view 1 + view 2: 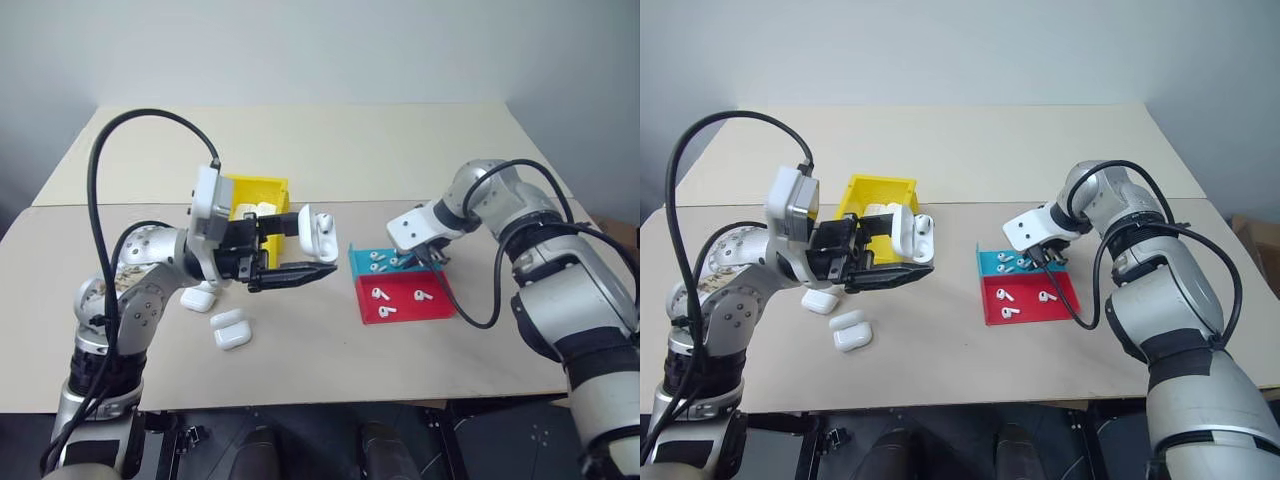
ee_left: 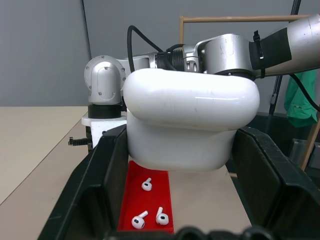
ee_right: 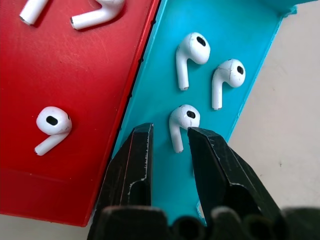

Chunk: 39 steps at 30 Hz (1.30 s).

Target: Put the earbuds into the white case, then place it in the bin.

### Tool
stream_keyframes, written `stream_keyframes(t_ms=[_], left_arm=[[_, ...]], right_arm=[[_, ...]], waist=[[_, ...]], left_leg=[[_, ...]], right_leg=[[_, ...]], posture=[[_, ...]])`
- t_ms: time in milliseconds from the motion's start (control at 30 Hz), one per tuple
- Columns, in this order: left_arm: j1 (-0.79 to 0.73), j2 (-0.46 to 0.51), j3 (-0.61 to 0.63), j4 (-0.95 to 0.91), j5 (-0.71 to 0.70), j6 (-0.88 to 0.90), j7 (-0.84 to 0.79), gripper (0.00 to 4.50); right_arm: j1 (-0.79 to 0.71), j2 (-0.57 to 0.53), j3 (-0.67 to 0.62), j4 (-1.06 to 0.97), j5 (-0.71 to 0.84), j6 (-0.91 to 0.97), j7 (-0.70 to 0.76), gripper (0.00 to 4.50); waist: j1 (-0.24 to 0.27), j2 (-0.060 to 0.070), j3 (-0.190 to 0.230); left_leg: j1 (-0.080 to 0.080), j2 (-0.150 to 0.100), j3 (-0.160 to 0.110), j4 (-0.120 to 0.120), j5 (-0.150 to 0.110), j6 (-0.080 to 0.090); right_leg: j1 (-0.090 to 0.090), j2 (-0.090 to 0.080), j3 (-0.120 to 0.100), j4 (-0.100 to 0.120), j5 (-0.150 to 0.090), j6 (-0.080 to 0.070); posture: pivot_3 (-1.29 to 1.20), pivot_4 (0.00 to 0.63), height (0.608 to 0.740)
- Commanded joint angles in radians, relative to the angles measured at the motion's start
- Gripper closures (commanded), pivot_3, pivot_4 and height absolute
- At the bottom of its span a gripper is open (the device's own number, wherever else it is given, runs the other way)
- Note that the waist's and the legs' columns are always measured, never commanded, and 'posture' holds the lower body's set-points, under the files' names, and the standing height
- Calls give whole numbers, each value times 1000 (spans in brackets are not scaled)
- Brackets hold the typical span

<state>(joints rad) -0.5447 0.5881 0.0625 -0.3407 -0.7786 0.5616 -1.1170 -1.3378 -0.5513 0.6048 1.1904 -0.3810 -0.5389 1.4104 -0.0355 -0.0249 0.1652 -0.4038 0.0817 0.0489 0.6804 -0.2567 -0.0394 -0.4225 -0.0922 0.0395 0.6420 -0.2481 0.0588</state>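
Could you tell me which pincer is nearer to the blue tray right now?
The right pincer: it hangs just over the blue tray, fingers either side of an earbud. The left pincer holds the white case beside the yellow bin.

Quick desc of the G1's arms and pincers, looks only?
Both arms silver-grey metal with rounded joint housings and black bands. Thick black cables loop outside each arm. Left pincer and right pincer: two flat black fingers each, edges scuffed. White housing at each wrist.
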Motion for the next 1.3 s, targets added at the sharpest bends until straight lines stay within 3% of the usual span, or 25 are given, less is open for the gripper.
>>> stream_keyframes(t_ms=[33, 267, 300, 367, 567, 833, 933, 1033, 1300], left_arm=[[-5, 12, 27, -37, -22, -14, 5, 1654], [-9, 17, 23, -18, -21, -24, -7, 1654], [-10, 16, 22, -14, -19, -26, -8, 1654], [-11, 14, 21, -10, -17, -29, -10, 1654], [-5, 15, 22, -11, -18, -38, -7, 1654], [3, 16, 21, -20, -17, -38, -1, 1654], [1, 18, 21, -19, -17, -36, 1, 1654], [2, 19, 22, -22, -18, -35, 3, 1654], [6, 17, 21, -35, -23, -31, 16, 1654]], right_arm=[[-37, 0, -34, 10, -11, -21, -12, 3042], [-46, 8, -61, 18, -15, -20, -22, 3042], [-45, 9, -61, 20, -18, -21, -22, 2880], [-43, 9, -61, 21, -24, -18, -30, 2472], [-43, 12, -67, 21, -39, -20, -67, 367], [-47, 21, -75, 27, -35, -17, -43, 367], [-54, 29, -88, 31, -28, -9, -39, 932], [-57, 34, -95, 34, -38, -6, -53, 1935], [-51, 45, -90, 39, -49, 1, -41, 1935]], waist=[[-3, 0, 0], [-10, 0, 0], [-10, 0, 0], [-10, 0, 0], [-10, 0, 0], [-10, 0, 0], [-10, 0, 0], [-10, 0, 0], [-10, 0, 0]], left_leg=[[0, 0, 0, 0, 0, 0], [0, 0, 0, 0, 0, 0], [0, 0, 0, 0, 0, 0], [0, 0, 0, 0, 0, 0], [0, 0, 0, 0, 0, 0], [0, 0, 0, 0, 0, 0], [0, 0, 0, 0, 0, 0], [0, 0, 0, 0, 0, 0], [0, 0, 0, 0, 0, 0]], right_leg=[[0, 0, 0, 0, 0, 0], [0, 0, 0, 0, 0, 0], [0, 0, 0, 0, 0, 0], [0, 0, 0, 0, 0, 0], [0, 0, 0, 0, 0, 0], [0, 0, 0, 0, 0, 0], [0, 0, 0, 0, 0, 0], [0, 0, 0, 0, 0, 0], [0, 0, 0, 0, 0, 0]], posture=[[0, 150, 740], [0, 150, 740], [0, 150, 740], [0, 150, 740], [0, 150, 740], [0, 150, 740], [0, 150, 740], [0, 150, 740], [0, 150, 740]])
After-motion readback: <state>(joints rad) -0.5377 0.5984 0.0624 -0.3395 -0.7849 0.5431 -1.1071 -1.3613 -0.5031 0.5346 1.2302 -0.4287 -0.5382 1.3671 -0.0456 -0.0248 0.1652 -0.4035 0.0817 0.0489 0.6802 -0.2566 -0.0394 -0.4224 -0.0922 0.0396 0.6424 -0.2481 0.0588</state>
